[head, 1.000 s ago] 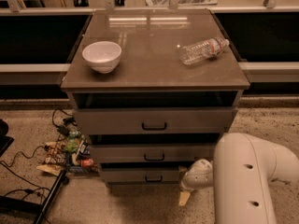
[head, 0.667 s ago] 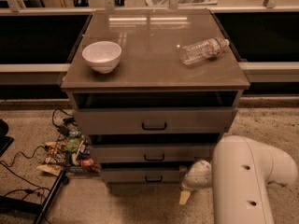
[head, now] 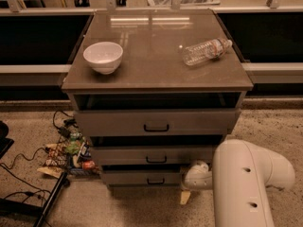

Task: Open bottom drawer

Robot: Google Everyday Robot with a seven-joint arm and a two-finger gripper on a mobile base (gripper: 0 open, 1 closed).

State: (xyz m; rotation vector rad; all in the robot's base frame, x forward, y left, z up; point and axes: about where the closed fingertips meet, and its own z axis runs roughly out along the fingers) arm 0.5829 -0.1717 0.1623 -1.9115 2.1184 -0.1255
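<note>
The bottom drawer (head: 137, 177) is the lowest and shallowest grey front of the cabinet, with a small dark bar handle (head: 155, 181). A dark gap shows above its front. My gripper (head: 186, 193) is low at the drawer's right end, close to the cabinet's right front corner, below my white wrist (head: 196, 174). A tan part of it points down toward the floor. My large white arm link (head: 244, 183) fills the lower right.
The middle drawer (head: 156, 155) and the tall top drawer (head: 156, 123) stand pulled out a little. A white bowl (head: 103, 56) and a lying plastic bottle (head: 206, 51) rest on the cabinet top. Snack packets (head: 71, 152) and cables (head: 28, 160) lie on the floor at left.
My arm link has edged slightly to the left. The gripper stays by the bottom drawer's right end. The drawers have not visibly moved.
</note>
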